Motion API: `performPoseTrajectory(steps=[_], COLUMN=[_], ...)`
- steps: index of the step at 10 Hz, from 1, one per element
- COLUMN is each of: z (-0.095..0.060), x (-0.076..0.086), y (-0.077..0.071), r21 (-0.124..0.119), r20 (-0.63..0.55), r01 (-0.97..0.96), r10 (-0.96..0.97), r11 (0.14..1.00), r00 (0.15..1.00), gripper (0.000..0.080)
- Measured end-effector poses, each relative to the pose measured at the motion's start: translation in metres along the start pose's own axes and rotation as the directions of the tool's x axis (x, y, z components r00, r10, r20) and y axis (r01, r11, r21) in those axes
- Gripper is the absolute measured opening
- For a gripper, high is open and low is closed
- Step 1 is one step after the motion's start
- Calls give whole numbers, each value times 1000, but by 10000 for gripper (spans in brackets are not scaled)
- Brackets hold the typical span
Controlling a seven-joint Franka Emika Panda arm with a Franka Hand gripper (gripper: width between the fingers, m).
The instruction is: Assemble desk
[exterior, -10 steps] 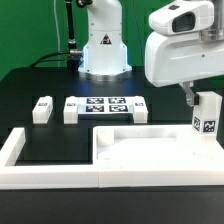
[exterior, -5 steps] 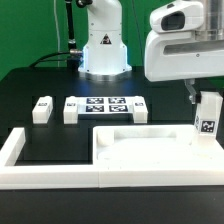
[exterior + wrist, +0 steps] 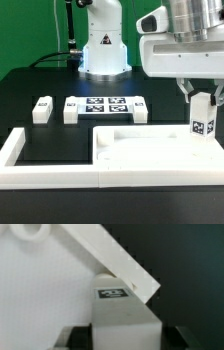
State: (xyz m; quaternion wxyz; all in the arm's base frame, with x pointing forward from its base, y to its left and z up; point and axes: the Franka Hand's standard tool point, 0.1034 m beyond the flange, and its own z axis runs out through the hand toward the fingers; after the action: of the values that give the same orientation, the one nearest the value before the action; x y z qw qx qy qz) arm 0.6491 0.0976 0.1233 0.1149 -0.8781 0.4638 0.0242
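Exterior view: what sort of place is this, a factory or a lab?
Probably a robotics lab bench: a white robot arm standing on a black table, a marker board of printed tags, and the gripper holding a tagged desk leg.

No words or numbers can be read.
Only black-and-white square patterns show: a tag (image 3: 203, 127) on the upright leg (image 3: 205, 106), more on the marker board (image 3: 105, 108).

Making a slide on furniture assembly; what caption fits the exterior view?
End effector grips an upright leg at the rimmed tabletop's corner on the exterior view's right.
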Motion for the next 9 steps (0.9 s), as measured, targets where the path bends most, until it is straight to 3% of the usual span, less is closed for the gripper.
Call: performPoseTrajectory(steps=[4,5,6,8,9], z=[1,1,2,3,2], x=[-1,-1,-4,-4,-4], y=[-1,-2,-4,-3,-3], r21=[4,19,21,18,20], r20=[6,25,21,21,15], r01=[-230,-422,-480,-396,-245], r10=[230,421,480,395,245], r11=[973,906,877,918,969], r00=[973,907,877,918,969], gripper=[297,297,297,297,476])
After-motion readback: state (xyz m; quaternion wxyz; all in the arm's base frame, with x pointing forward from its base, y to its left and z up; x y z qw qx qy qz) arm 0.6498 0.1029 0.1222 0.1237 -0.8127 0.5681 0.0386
